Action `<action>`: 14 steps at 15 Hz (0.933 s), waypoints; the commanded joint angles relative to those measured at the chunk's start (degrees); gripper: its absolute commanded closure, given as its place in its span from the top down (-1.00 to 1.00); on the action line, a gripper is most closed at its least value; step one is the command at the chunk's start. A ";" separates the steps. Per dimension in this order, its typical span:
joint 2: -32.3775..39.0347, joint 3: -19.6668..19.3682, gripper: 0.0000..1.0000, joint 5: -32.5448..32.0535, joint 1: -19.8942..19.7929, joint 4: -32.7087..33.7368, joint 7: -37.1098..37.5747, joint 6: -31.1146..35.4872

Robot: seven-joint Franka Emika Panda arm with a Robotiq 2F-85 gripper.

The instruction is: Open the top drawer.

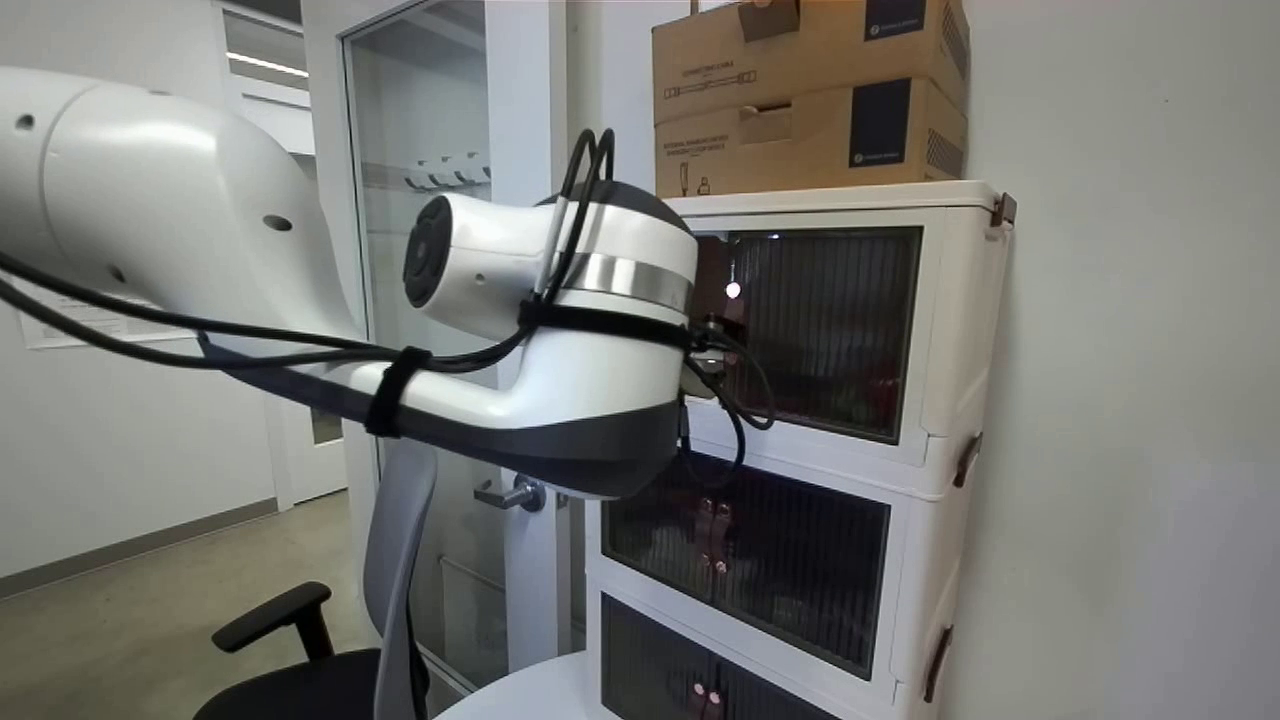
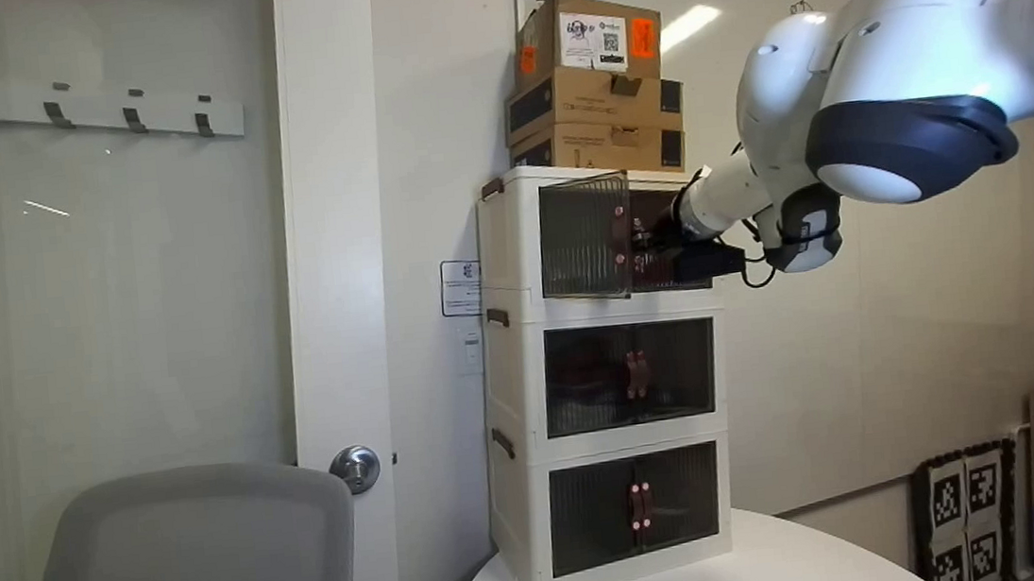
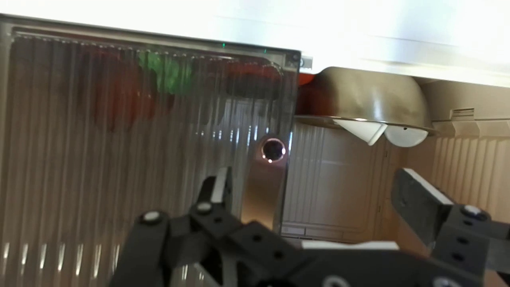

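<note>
The top drawer, the uppermost tier of the cream-white cabinet, shows in both exterior views [image 1: 950,330] [image 2: 509,234]. Its smoky see-through panel [image 2: 580,239] on the picture's left stands ajar, with its free edge swung outward. The matching panel beside it looks closed; in the wrist view, this panel [image 3: 119,167] fills the left side, with a reddish-brown handle [image 3: 263,187] at its edge. My gripper [image 3: 314,179] is open and empty, one finger before the closed panel and one before the opening. In an exterior view the gripper [image 2: 645,238] is beside the ajar panel's free edge.
A metal bowl [image 3: 366,93] with white pieces shows inside the drawer; the wrist picture seems upside down. Cardboard boxes [image 1: 800,140] [image 2: 598,98] stand on the cabinet. Two lower tiers [image 2: 636,440] have shut panels. The cabinet stands on a white table [image 2: 772,574], near a chair [image 2: 192,559].
</note>
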 commanded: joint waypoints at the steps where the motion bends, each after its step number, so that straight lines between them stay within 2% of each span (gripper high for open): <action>1: -3.09 -1.91 1.00 3.42 0.03 0.42 -0.14 0.22; 3: -3.74 -2.53 1.00 5.17 0.08 0.58 -0.82 0.10; 4: 2.17 2.66 1.00 7.01 0.11 -0.87 -9.51 -2.96; 5: 2.17 2.86 0.80 8.42 0.10 -0.80 -11.09 -3.25; 6: -3.79 -2.16 0.45 8.43 0.08 0.81 -4.19 -0.85; 9: -4.02 -2.24 0.00 9.26 0.27 0.77 -5.32 -1.10; 10: 1.95 3.35 -0.13 11.08 0.34 -0.75 -14.54 -3.75; 11: -4.08 -2.03 -0.31 9.88 0.33 0.67 -6.40 -1.42; 13: -3.92 -2.05 -0.62 10.14 0.29 0.26 -7.01 -1.62; 14: 2.19 3.51 -0.75 12.08 0.23 -1.34 -16.41 -4.21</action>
